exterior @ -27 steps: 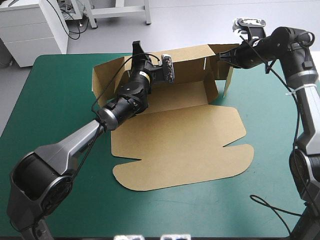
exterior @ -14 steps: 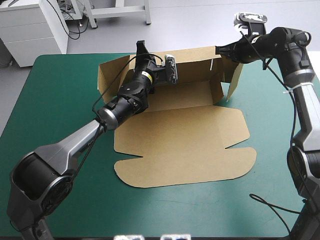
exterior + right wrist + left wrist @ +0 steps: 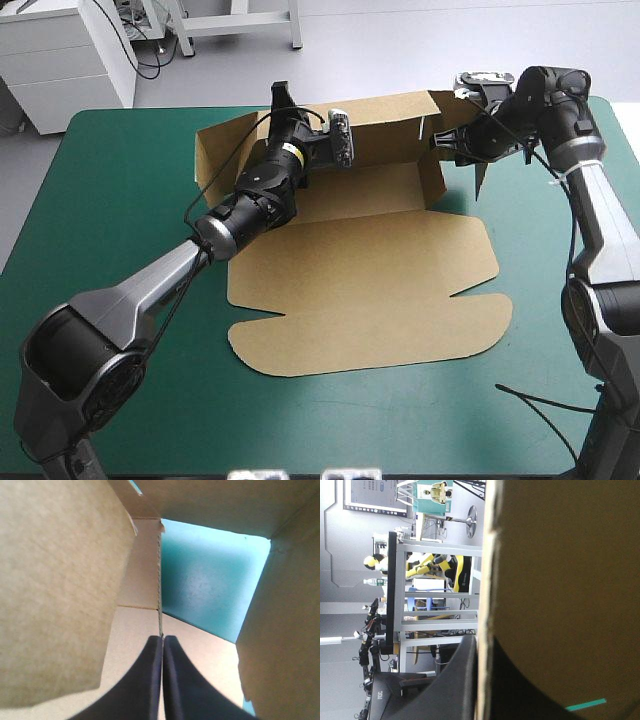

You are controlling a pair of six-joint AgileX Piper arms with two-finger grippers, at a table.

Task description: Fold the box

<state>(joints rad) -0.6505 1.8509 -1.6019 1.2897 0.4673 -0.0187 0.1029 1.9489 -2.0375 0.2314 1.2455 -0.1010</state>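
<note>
Only your left jaws are pinched onto board, so your right gripper is free just now. Your right gripper (image 3: pixel 162 647) has its black fingers (image 3: pixel 147 685) pressed almost together, with nothing held between them. From above, that gripper is at the right end flap (image 3: pixel 437 165), not holding it; I judge you have it there so the flap can be turned in against the back of the box. Your left gripper (image 3: pixel 481 685) straddles a board edge, one finger on each face. The high view places it at the top of the far wall (image 3: pixel 385 120), left of that wall's middle, a hold that looks meant to steady the wall while the right end is worked. Take the box from your side outward. The wide lid panel (image 3: pixel 380 325) with its rounded tabs lies flat on the teal-green cover (image 3: pixel 110 200), nearest the robot. Beyond it the base panel (image 3: pixel 360 190) also lies flat. Beyond that the far wall stands up, with the left end flap (image 3: pixel 215 150) raised at its other end. The whole sheet sits toward the table's far edge. My reading is that you are early in the fold: walls are up, but nothing looks tucked. Mind the right end flap, because a hard pull there could drag the sheet across the cover or out of your left grip.
</note>
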